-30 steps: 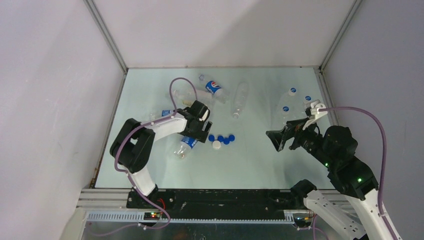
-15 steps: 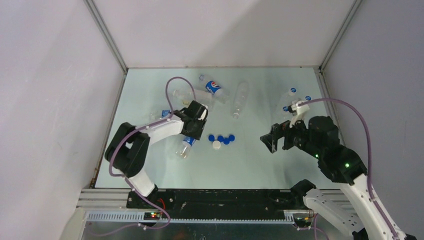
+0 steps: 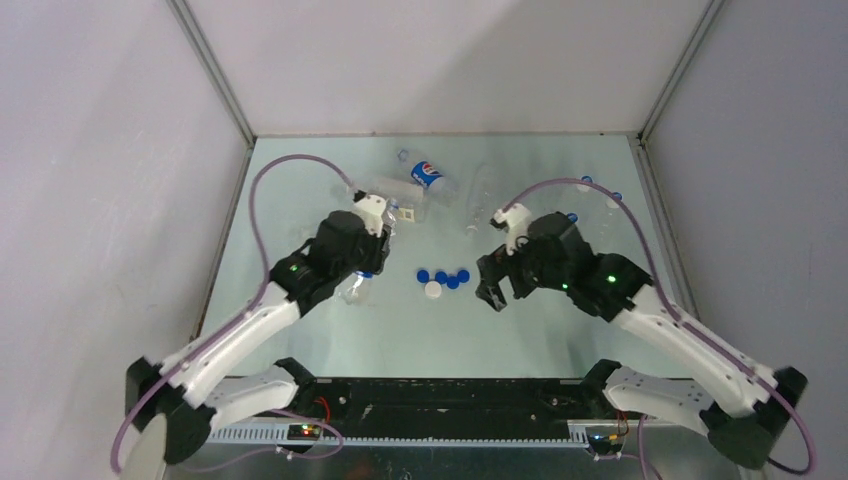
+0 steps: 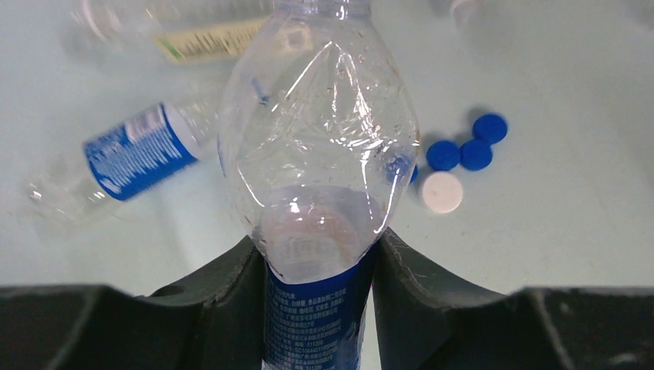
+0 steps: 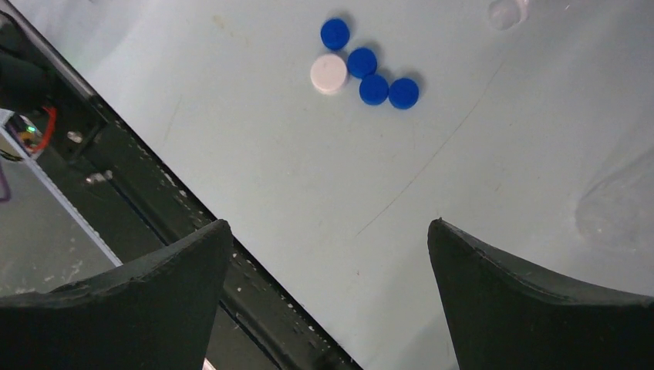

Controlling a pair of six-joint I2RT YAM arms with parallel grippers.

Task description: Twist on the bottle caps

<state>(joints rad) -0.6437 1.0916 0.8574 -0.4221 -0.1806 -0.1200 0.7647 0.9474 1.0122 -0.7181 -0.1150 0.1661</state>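
Observation:
My left gripper [image 4: 316, 258] is shut on a clear bottle [image 4: 320, 154] with a blue label, gripping it at the label's top edge. From above, this bottle [image 3: 354, 287] hangs under the left gripper [image 3: 364, 268], left of the bottle caps. Several blue caps [image 3: 448, 278] and one white cap [image 3: 433, 290] lie clustered mid-table. The same blue caps [image 5: 375, 75] and white cap [image 5: 329, 74] show ahead of my right gripper [image 5: 328, 231]. That right gripper [image 3: 494, 288] is open with nothing in it, just right of the cluster.
More bottles lie at the back: a logo-labelled one [image 3: 428, 175], a plain clear one [image 3: 480, 200] and capped ones at far right [image 3: 585, 185]. A blue-labelled bottle [image 4: 127, 158] and a pale-labelled one [image 4: 204, 35] lie past the held bottle. The black front rail [image 5: 116, 154] borders the table.
The left gripper closed on the blue-labelled bottle and raised it off the table. The right arm swung left from the right-hand bottles to beside the caps, still open.

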